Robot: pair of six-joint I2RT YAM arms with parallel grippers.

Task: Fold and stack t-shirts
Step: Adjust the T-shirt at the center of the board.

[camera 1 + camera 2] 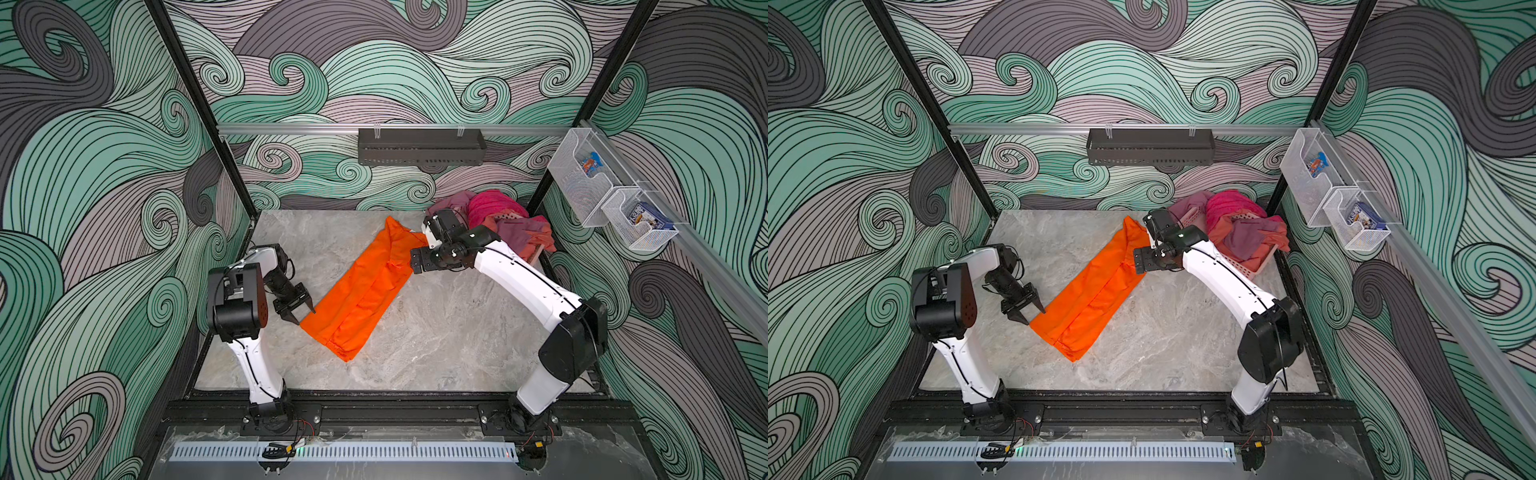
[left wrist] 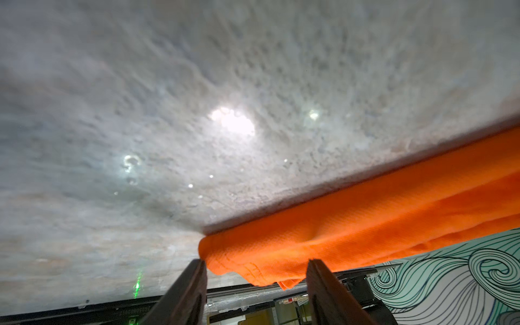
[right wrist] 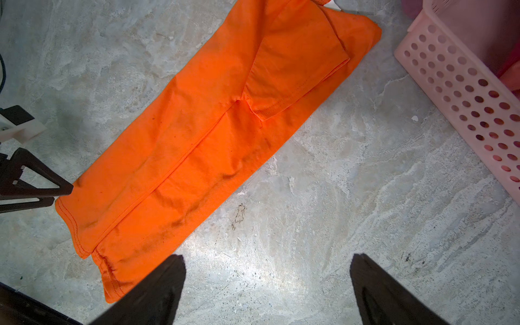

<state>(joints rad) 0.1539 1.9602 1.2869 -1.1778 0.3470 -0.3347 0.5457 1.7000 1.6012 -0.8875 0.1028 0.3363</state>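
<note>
A grey marbled bench (image 1: 449, 345) sits inside walls painted with swirling waves. Nearest, the left claw (image 1: 304, 316) has its jaws apart, with the tips right at the near hem corner of the orange t-shirt (image 1: 365, 286) and nothing clamped. The t-shirt lies flat as a long folded strip, running diagonally across mid-bench. Raised beside its far half, the right claw (image 3: 267, 270) is spread wide and empty. Beyond, in the far right corner, a pink basket (image 3: 450, 84) holds heaped clothes (image 1: 498, 220).
</note>
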